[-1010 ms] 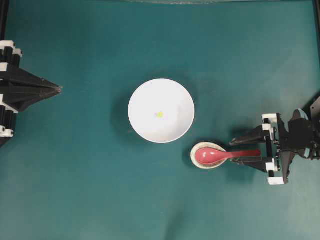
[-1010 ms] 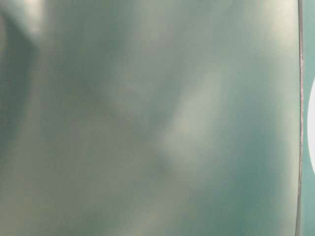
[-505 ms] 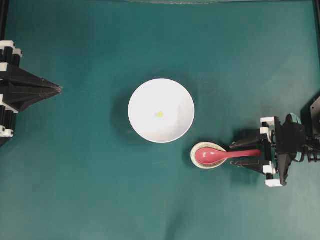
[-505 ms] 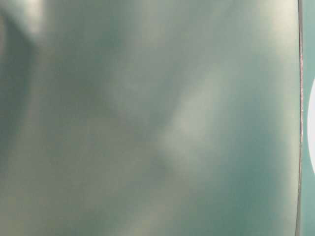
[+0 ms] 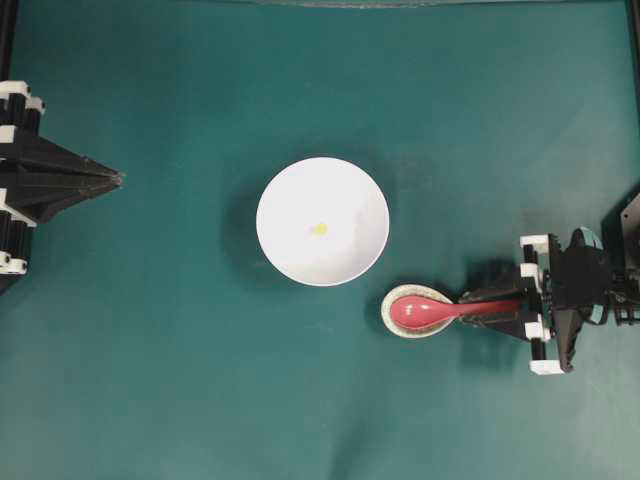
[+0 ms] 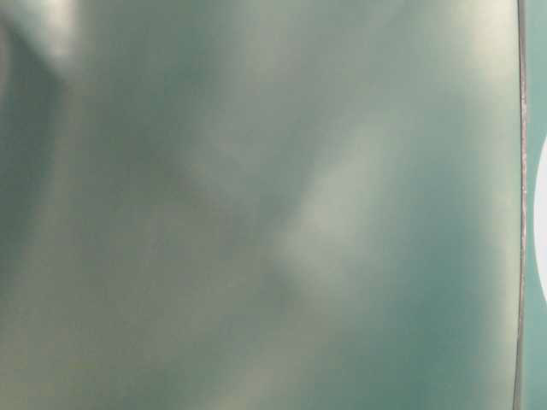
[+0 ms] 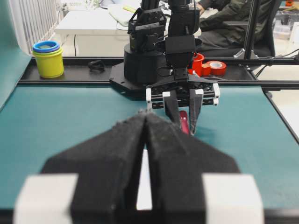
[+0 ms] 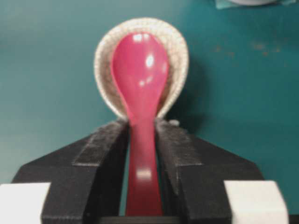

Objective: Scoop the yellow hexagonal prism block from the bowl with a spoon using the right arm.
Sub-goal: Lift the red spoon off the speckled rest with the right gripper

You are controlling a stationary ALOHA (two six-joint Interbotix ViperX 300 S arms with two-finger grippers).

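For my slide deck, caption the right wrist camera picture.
Right claw closing around the red spoon's handle, scoop resting in the speckled spoon rest on the teal table.

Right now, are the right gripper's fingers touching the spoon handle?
Cannot tell. In the right wrist view the fingers flank the spoon handle closely, one side seemingly against it, the other showing a thin teal sliver. The overhead view is too coarse.
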